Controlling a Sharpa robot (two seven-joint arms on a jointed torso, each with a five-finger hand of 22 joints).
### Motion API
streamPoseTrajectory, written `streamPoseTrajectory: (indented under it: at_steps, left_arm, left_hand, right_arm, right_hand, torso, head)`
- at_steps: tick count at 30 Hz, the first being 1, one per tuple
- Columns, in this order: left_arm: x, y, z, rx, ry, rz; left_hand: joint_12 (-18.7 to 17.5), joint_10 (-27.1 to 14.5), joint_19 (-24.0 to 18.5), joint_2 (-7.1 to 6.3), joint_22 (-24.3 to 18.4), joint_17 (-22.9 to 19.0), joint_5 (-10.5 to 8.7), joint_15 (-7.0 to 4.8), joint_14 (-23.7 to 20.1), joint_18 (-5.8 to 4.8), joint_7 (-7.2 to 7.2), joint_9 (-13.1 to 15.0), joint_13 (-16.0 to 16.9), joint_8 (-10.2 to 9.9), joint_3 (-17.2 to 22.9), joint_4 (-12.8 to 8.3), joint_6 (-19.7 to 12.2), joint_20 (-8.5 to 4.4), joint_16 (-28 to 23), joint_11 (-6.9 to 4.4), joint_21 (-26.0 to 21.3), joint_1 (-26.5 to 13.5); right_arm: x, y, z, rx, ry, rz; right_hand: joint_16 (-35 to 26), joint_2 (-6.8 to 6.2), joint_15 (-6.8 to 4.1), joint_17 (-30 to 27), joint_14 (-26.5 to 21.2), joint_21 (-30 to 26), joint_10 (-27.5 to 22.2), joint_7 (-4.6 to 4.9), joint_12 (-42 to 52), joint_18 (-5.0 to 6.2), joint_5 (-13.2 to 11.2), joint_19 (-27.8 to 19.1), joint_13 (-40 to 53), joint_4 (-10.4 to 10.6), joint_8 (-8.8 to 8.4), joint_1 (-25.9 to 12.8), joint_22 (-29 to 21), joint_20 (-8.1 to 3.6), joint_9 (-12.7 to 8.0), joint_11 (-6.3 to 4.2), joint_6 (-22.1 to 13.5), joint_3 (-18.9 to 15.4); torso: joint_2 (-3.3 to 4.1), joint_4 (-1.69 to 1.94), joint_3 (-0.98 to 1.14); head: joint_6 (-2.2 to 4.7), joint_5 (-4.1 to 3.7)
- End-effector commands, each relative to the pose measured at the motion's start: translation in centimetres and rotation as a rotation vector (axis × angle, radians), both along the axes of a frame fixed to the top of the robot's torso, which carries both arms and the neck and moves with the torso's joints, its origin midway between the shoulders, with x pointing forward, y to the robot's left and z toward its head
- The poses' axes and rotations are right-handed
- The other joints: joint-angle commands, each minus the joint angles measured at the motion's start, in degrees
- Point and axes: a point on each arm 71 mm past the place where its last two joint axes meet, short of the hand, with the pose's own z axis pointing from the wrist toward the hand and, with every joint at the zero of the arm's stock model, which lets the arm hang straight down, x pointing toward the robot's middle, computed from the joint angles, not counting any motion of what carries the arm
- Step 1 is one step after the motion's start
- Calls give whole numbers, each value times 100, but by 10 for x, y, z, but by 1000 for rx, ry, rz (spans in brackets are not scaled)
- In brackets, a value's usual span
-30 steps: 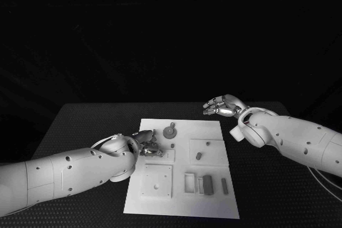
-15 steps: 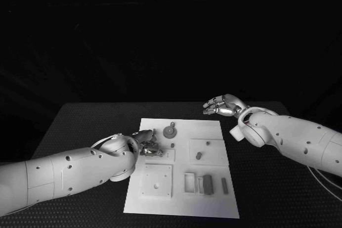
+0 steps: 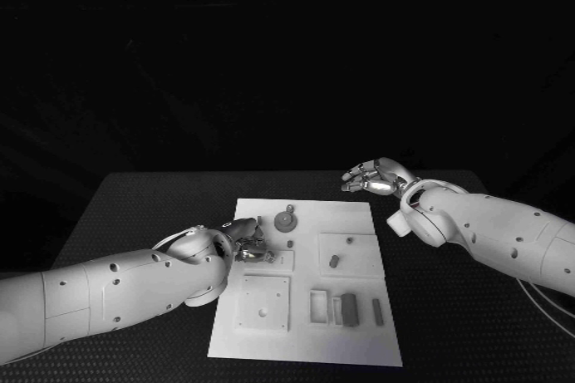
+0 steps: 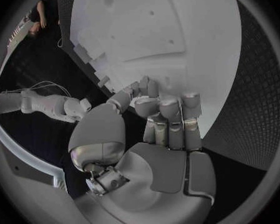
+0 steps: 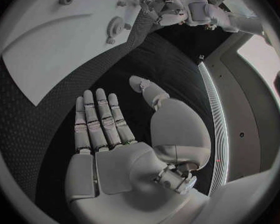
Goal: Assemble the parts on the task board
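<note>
The white task board (image 3: 309, 316) lies in the middle of the black tabletop (image 3: 144, 208), with bare dark surface open along both long edges and beyond its far edge. On the board, a round grey part (image 3: 285, 223) sits near the far edge, a small grey peg (image 3: 336, 261) stands on a raised square to the right of centre, and one thick grey piece lies by two open white trays near the right edge, with a thin one (image 3: 376, 311) just beside it. A flat square plate (image 3: 262, 304) lies on the near left portion.

The left hand (image 3: 248, 240) reaches over the board's left edge, its fingers (image 4: 170, 115) curled inward and pressed together above the white surface; whether anything is pinched in them cannot be told. The right hand (image 3: 374, 179) hovers off the board, past its far right corner, over bare tabletop, with fingers (image 5: 97, 119) straight, held apart from the thumb, and holding nothing. The two hands are well apart, the board's far right corner lying open between them
</note>
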Motion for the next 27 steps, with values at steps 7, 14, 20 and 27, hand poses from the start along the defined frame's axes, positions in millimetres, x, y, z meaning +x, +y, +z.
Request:
streamPoseTrajectory:
  at_steps: [7, 14, 20, 27]
  left_arm:
    - [0, -2, 1, -21, -9, 5]
    - [-1, -2, -1, -10, 10, 0]
    - [-1, -2, -1, -8, 12, -1]
    - [-2, -4, -5, 0, 19, -7]
  left_hand:
    - [32, -206, 51, 307, 88, -8, -38, -11, 19, 62, -259, -1, -8, 27, 54, -115, 306, -566, 42, -182, 29, 242]
    - [33, -207, 52, 318, 88, -9, -43, -9, 20, 62, -259, -4, -10, 26, 52, -119, 305, -566, 42, -182, 30, 238]
    - [33, -208, 50, 322, 88, -10, -47, -8, 19, 61, -259, -6, -11, 25, 49, -122, 304, -565, 42, -182, 30, 233]
    - [34, -208, 49, 317, 89, -11, -54, -7, 18, 61, -258, -9, -12, 23, 45, -133, 302, -565, 41, -181, 30, 231]
  right_arm:
    - [0, 1, 0, 1, -5, 6]
    - [0, 0, 0, 1, -4, 6]
    - [0, 1, 0, 2, -4, 7]
    - [0, 0, 0, 3, -3, 6]
  right_hand:
    - [19, 19, 2, -12, -30, -46, 29, 10, -42, -59, 50, -45, -2, 43, 35, -68, 20, 9, -12, 4, -28, 1]
    - [21, 22, 2, -14, -32, -50, 31, 10, -44, -59, 63, -44, -2, 48, 37, -72, 26, 8, -14, 4, -28, 0]
    - [22, 22, 2, -15, -32, -52, 31, 10, -45, -59, 68, -44, -2, 49, 37, -74, 29, 7, -15, 4, -29, 0]
    - [26, 28, 3, -19, -33, -61, 33, 11, -50, -61, 86, -42, -2, 66, 40, -93, 39, 7, -18, 7, -30, -6]
  torso:
    - [0, 1, 3]
    - [2, 0, 2]
    - [0, 2, 3]
    - [2, -2, 3]
  head:
    - [-6, -10]
    - [-17, -6]
    - [-18, -7]
    - [-21, -6]
